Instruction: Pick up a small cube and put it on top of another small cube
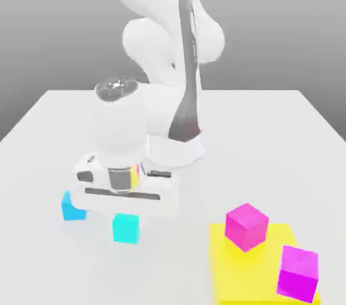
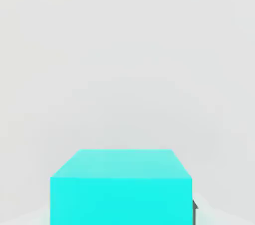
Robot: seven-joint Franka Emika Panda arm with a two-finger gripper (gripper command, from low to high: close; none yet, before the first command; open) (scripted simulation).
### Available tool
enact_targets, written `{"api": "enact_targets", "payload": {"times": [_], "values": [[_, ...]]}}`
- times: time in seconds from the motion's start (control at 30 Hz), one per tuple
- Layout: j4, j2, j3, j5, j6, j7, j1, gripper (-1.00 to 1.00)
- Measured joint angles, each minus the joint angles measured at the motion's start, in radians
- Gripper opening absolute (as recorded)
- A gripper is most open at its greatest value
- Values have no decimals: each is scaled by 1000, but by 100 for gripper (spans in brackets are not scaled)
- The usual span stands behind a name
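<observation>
Closed on the cyan cube [image 1: 126, 228], the gripper [image 1: 127, 224] points straight down, and we see it toward the exterior view's left. We find the cube pinched between the fingers, its flat faces and crisp, straight edges coloured a smooth, plain cyan. Whether it touches the table [image 1: 172, 266] or sits slightly above it, we cannot tell. In the hand view, we meet the same cube up close, a paler face joining a brighter one along a straight edge.

Around the gripper, we see the white arm [image 1: 152, 40], its rounded, glossy shells broken by dark grey panels. Just beside the cyan cube, farther toward the exterior view's left, is a blue cube [image 1: 73, 211], partly hidden by the hand. Well apart, near the exterior view's right, we notice a flat yellow slab [image 1: 246, 273] with straight sides. A magenta cube [image 1: 246, 227] rests on it, turned cornerwise to us, and a violet-magenta cube [image 1: 297, 274] stands at its near corner. Beneath everything, the tabletop looks pale, matte and untextured.
</observation>
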Motion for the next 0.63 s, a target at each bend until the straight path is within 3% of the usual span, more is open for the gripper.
{"api": "enact_targets", "payload": {"times": [0.37,0.5,0.53,0.63], "values": [[221,-219,169,3,-440,-439,319,-100],[215,-129,189,-14,-345,-466,343,-100],[208,-101,189,-18,-310,-464,344,100],[208,-101,189,-18,-310,-464,344,100]]}}
